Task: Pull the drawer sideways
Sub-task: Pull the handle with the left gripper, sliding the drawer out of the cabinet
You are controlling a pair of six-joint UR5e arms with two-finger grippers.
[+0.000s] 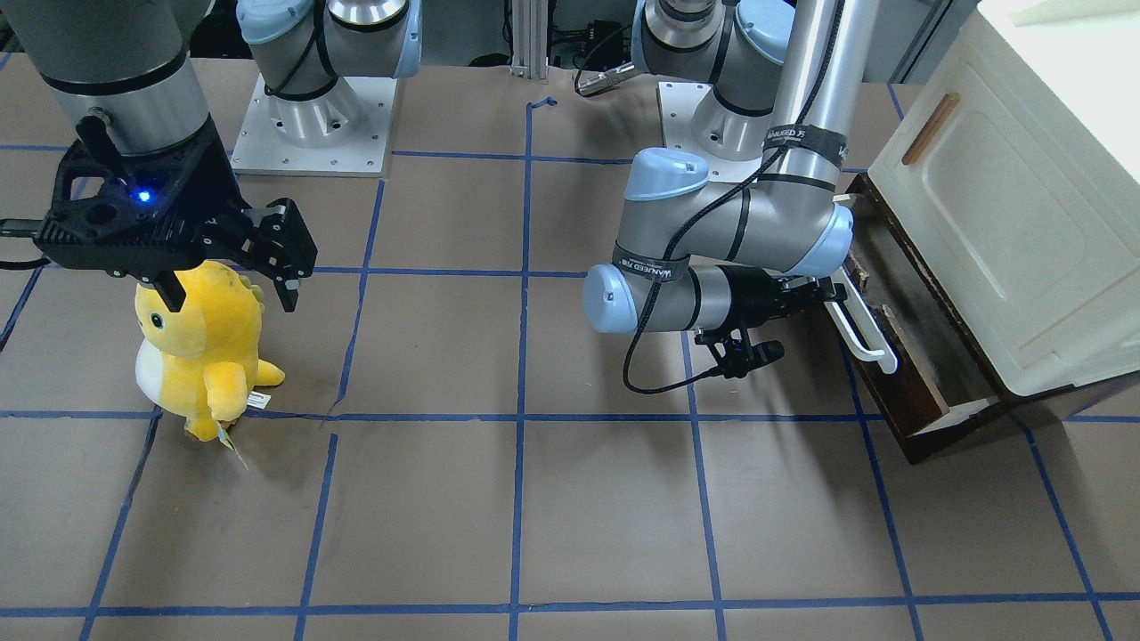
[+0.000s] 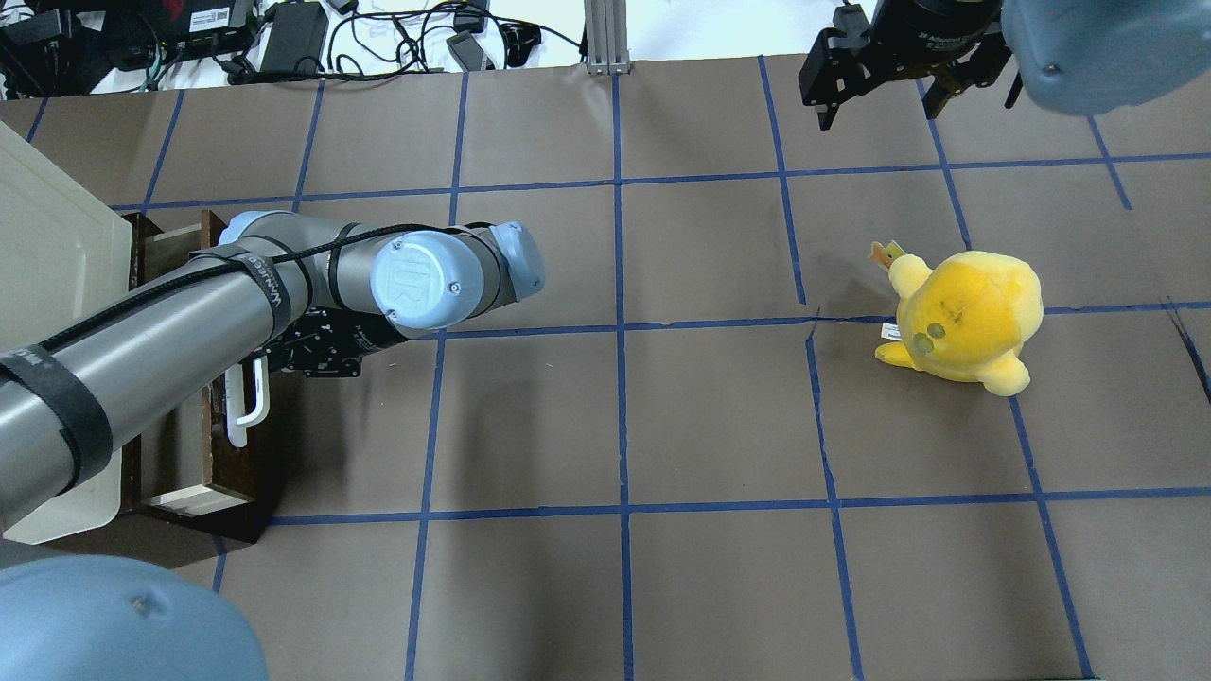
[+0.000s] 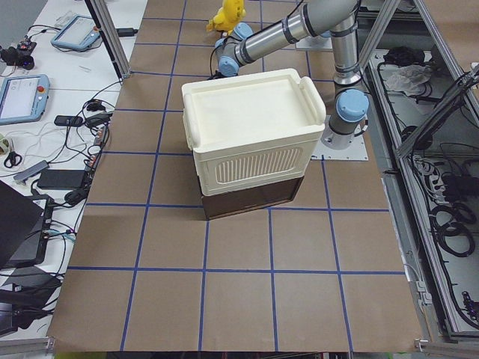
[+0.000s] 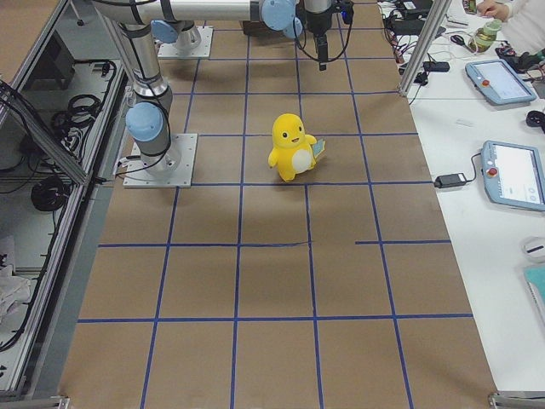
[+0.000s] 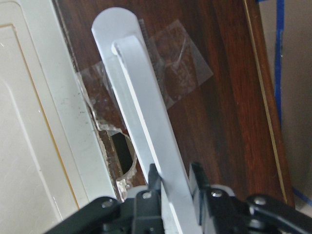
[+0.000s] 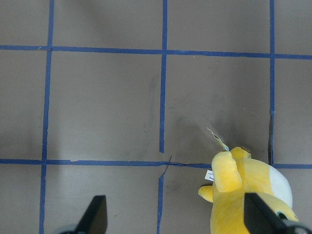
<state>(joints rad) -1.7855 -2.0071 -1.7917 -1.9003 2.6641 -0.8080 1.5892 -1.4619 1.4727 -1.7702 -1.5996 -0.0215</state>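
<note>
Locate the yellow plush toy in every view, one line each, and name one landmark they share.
Front-facing: yellow plush toy, left side, mid-height.
Overhead: right side, mid-height.
Exterior left: small, at the top edge.
Exterior right: upper centre.
Left wrist: not in it.
Right wrist: bottom right corner, partly cut off.
Landmark: the break in the blue tape line beside the toy, seen front-facing, overhead and from the right wrist.
</note>
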